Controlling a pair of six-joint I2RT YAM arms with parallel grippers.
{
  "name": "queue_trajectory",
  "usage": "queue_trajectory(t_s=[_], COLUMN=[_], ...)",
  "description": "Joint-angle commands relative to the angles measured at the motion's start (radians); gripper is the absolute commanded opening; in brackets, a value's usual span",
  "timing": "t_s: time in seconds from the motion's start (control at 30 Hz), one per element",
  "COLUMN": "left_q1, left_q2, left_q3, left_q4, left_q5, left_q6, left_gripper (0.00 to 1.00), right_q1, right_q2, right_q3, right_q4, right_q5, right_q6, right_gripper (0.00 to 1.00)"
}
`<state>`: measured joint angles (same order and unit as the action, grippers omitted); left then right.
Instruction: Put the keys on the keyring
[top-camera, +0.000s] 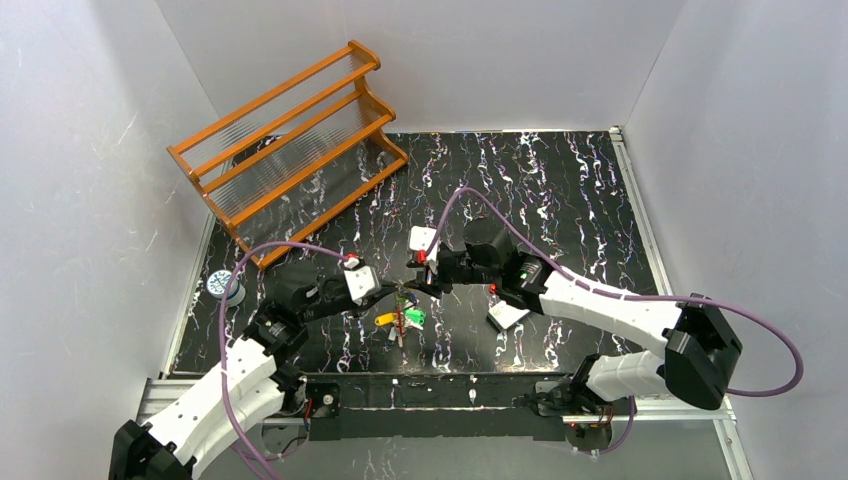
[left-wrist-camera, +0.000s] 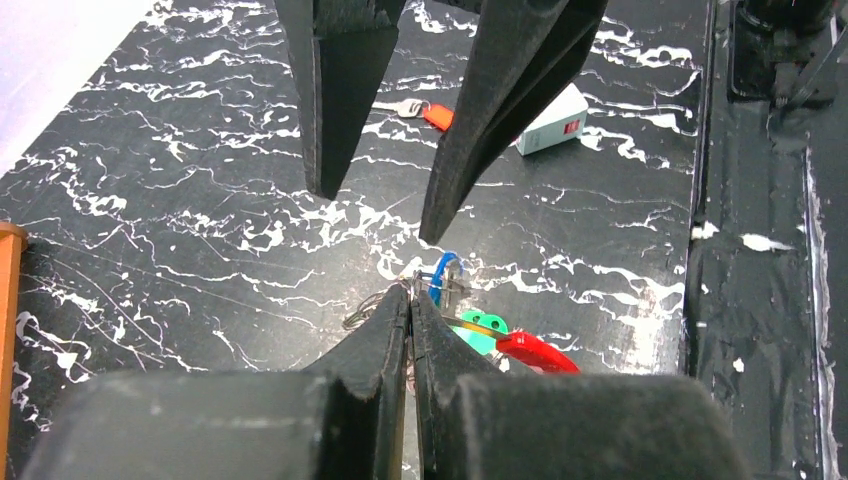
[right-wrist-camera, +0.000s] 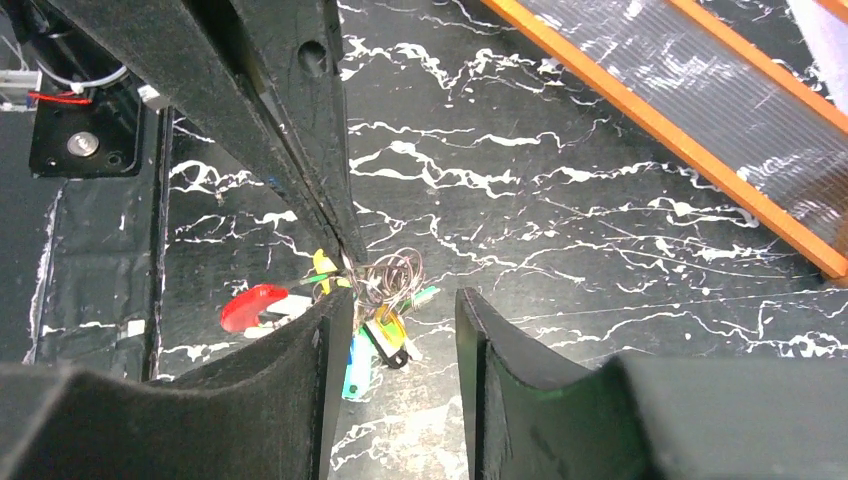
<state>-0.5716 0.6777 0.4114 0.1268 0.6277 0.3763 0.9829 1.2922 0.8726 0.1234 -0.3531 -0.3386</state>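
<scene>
Nearest: left gripper, black fingers pressed together, tips pinching thin silver wire keyring. Small plastic-headed keys (blue, green, red, yellow) bunched at ring just beneath those tips, at near centre of black white-veined marble table. Right gripper just right of bunch, jaws apart, tips close over ring. Further right on table: lone orange-headed key, small white box with red mark beside it. Orange wooden rack at far left.

Tall obstacle: rack (far left)
</scene>
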Motion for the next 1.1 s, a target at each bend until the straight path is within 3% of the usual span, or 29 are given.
queue_trajectory(t_s=[0.0,0.33,0.7,0.93,1.07], left_q1=[-0.004,-0.003,-0.004,-0.004,-0.004], left_q2=[-0.062,-0.104,-0.118,-0.103,-0.100], left_q3=[-0.093,-0.253,-0.262,-0.252,-0.252], left_q4=[0.336,0.735,0.758,0.758,0.758], left_q5=[-0.008,-0.022,-0.006,0.000,-0.003], left_q6=[-0.179,-0.314,-0.326,-0.324,-0.321], left_gripper=[0.00,0.00,0.00,0.00,0.00], right_q1=[0.001,0.000,-0.002,-0.001,-0.001], right_q2=[-0.052,-0.114,-0.099,-0.074,-0.061], right_q3=[-0.014,-0.052,-0.059,-0.063,-0.066], right_q4=[0.087,0.145,0.115,0.091,0.076], right_q5=[0.013,-0.033,-0.096,-0.090,-0.084], right_q6=[0.020,0.101,0.128,0.122,0.120], right_gripper=[0.51,0.55,0.49,0.20,0.15])
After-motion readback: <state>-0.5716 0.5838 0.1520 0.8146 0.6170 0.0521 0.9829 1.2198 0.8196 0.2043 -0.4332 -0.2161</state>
